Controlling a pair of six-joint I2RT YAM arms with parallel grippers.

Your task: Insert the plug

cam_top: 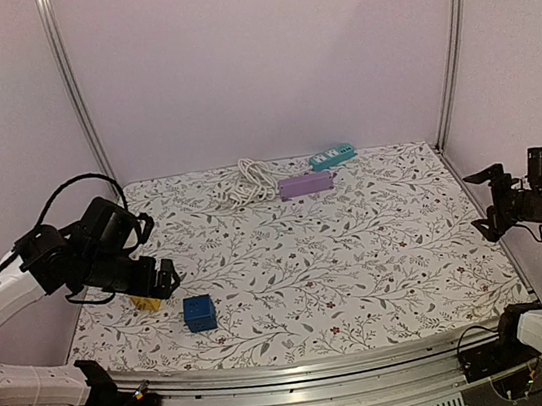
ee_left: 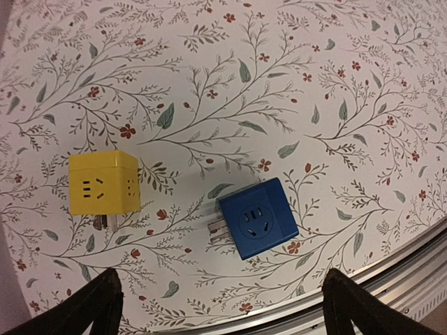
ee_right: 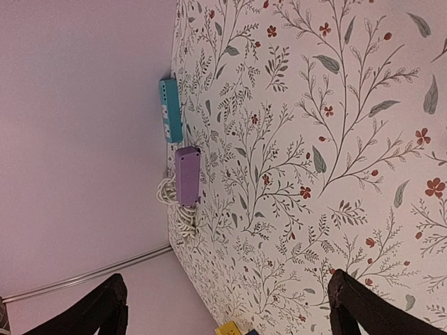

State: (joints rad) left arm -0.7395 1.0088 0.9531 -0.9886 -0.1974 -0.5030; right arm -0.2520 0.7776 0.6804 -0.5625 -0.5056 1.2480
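The left gripper [ee_left: 222,283] hangs wide open and empty over the table's [cam_top: 359,251] near-left corner, where the yellow plug cube [ee_left: 103,183] aims its prongs at the near edge and the blue plug cube [ee_left: 257,218] just beside it aims left, while the right gripper [ee_right: 227,296] gapes empty.

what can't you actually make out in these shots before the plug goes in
- Yellow cube, top view: mostly hidden under the left pincer.
- Its prongs, left wrist view: partly tucked beneath the cube, count unclear.
- Purple power strip, top and right wrist views: too small to show any sockets.
- White cord, top view: coiled and too small to tell what it joins.
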